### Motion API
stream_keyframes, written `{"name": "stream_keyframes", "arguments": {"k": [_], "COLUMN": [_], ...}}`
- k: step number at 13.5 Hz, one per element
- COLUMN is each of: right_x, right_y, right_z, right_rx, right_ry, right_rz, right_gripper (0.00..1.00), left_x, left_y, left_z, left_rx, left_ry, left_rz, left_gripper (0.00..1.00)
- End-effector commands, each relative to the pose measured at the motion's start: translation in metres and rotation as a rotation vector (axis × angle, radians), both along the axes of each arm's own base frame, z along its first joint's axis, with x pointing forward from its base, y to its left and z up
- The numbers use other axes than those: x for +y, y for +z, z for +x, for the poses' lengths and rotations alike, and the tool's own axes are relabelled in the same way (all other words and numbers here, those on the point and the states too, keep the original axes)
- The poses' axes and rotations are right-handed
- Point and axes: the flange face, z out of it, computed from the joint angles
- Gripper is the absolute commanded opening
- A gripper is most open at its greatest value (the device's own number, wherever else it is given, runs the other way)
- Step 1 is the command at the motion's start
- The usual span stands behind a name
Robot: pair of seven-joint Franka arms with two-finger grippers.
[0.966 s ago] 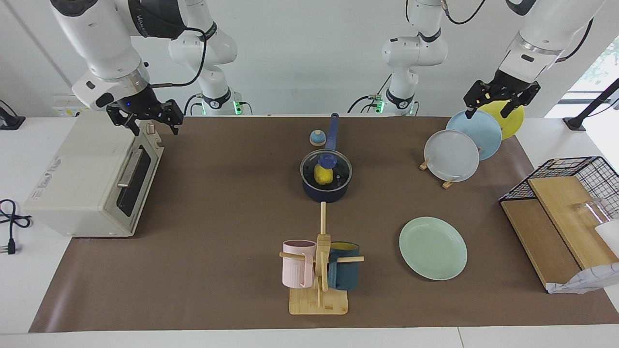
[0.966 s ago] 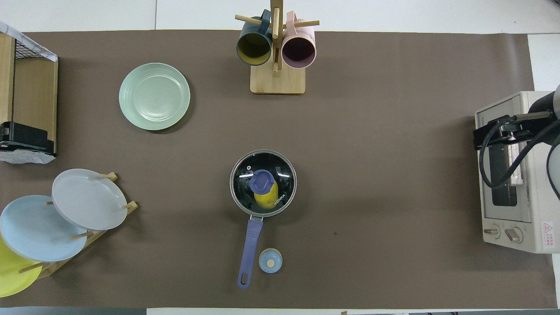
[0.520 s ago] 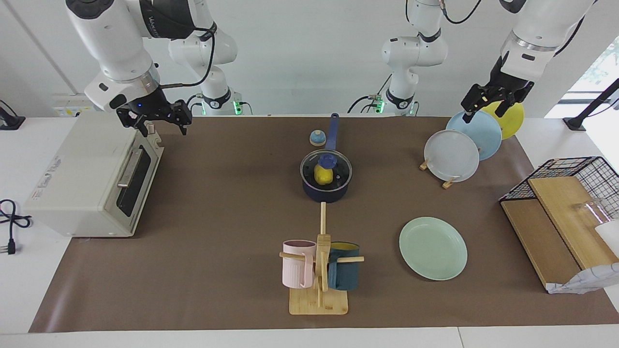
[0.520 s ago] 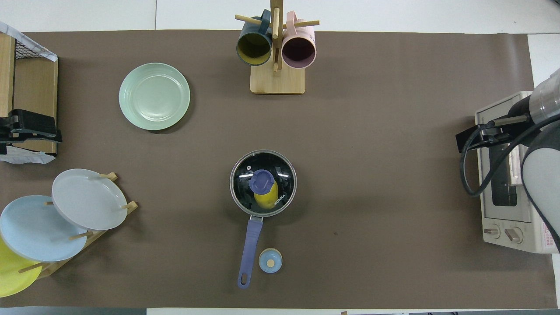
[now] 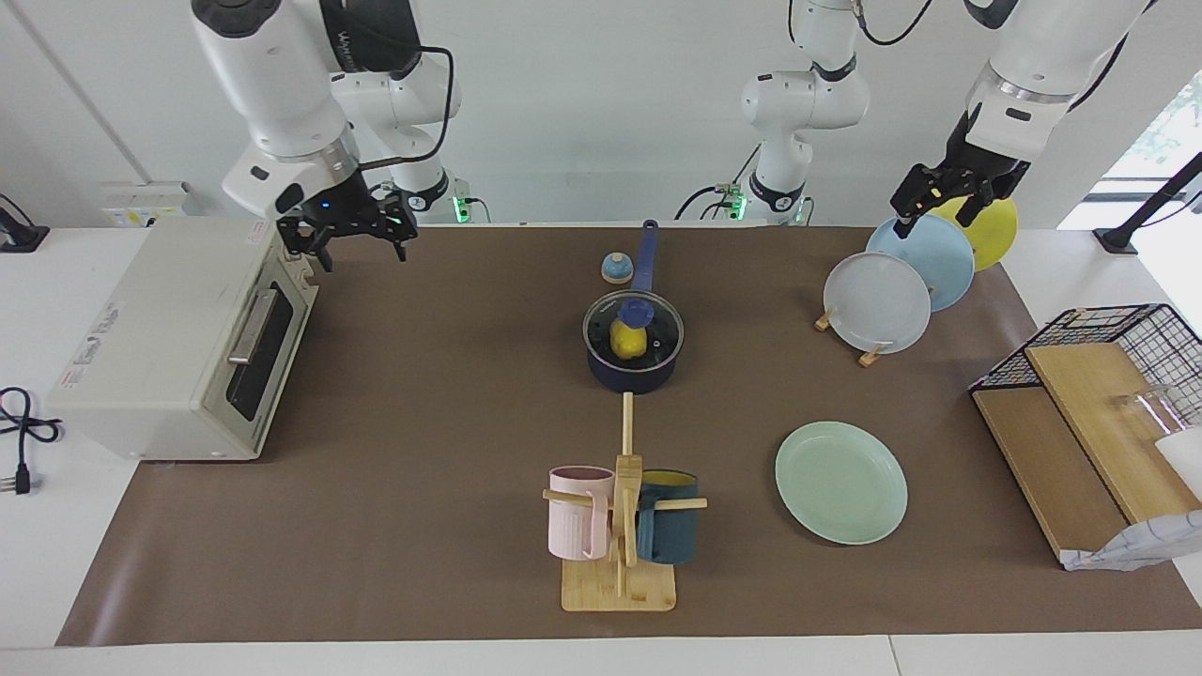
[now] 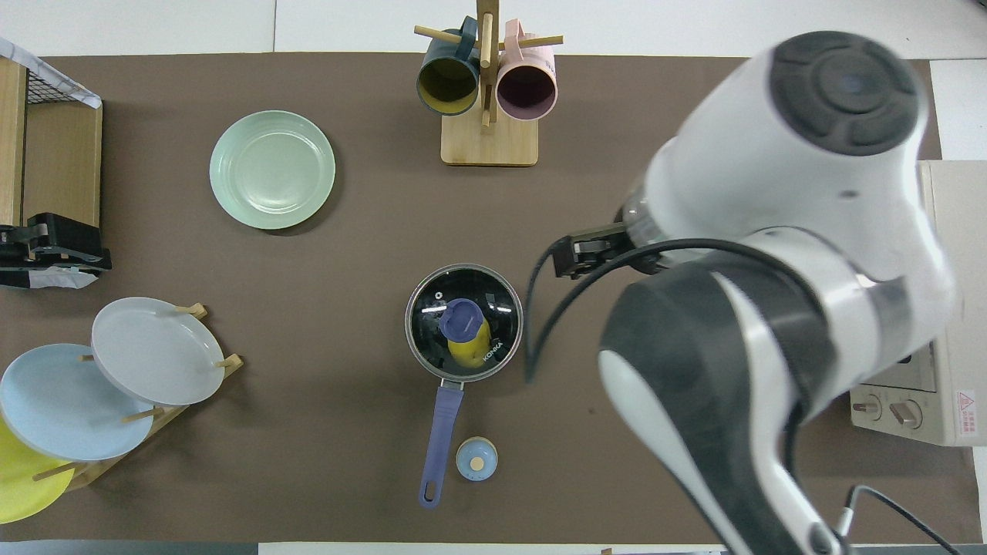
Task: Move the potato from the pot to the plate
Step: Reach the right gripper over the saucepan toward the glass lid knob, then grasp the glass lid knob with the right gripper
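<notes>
The small yellow lumpy potato [image 5: 628,342] lies inside the dark navy saucepan [image 5: 635,372] at mid-worktop, under a round glass lid with a blue knob [image 5: 636,311], so the lid has to come off first. The pale mint-green ridged plate [image 5: 840,481] sits empty on the brown mat, farther from the robots and toward the left arm's end.

The right hand [image 5: 346,237] hangs in the air with fingers spread, over the open mat beside the saucepan. The left hand [image 5: 947,199] hovers over the rack of grey, light-blue and yellow plates [image 5: 916,275]; its fingers are wide apart.

To do this well, I would come straight down on the knob, pinch it squarely, lift vertically and set the lid on bare mat, well apart from the pot's long handle [image 5: 644,255].
</notes>
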Motion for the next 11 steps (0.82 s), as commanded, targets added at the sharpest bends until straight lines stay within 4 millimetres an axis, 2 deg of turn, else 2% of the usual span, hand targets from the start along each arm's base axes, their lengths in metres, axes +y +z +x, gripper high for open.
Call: {"name": "stream_keyframes", "arguments": {"k": [1,2,3,6,8,9,11], "right_x": [0.063,0.076,0.097,0.141,0.142,0.141,0.156], "right_y": [-0.021,-0.026,-0.034,-0.08,-0.115,-0.122,-0.129], "right_z": [0.009,0.006,-0.004,-0.026,-0.025,-0.03,-0.05], "right_rx": [-0.068,-0.085,-0.086,-0.101,-0.118,-0.11,-0.105], "right_ry": [-0.033,-0.05,-0.031,0.014,0.028,0.033,0.065], "right_rz": [-0.006,0.013,0.014,0.006,-0.022,-0.031,-0.035], "right_gripper": [1.0,1.0,1.0,1.0,1.0,1.0,1.0], "left_x": [0.003,0.002,0.004,0.004,0.004,0.004,0.004], "left_y": [0.0,0.0,0.0,0.001,0.0,0.001,0.001], "left_z": [-0.007,-0.007,-0.006,-0.004,-0.004,-0.005,-0.004], "left_rx": [-0.02,-0.023,-0.026,-0.039,-0.039,-0.042,-0.045], "left_ry": [0.011,0.006,0.009,0.006,0.003,-0.023,-0.043], "left_rz": [0.008,0.007,0.007,0.006,0.006,0.006,0.006], "left_gripper": [0.0,0.0,0.0,0.0,0.01,0.99,1.0]}}
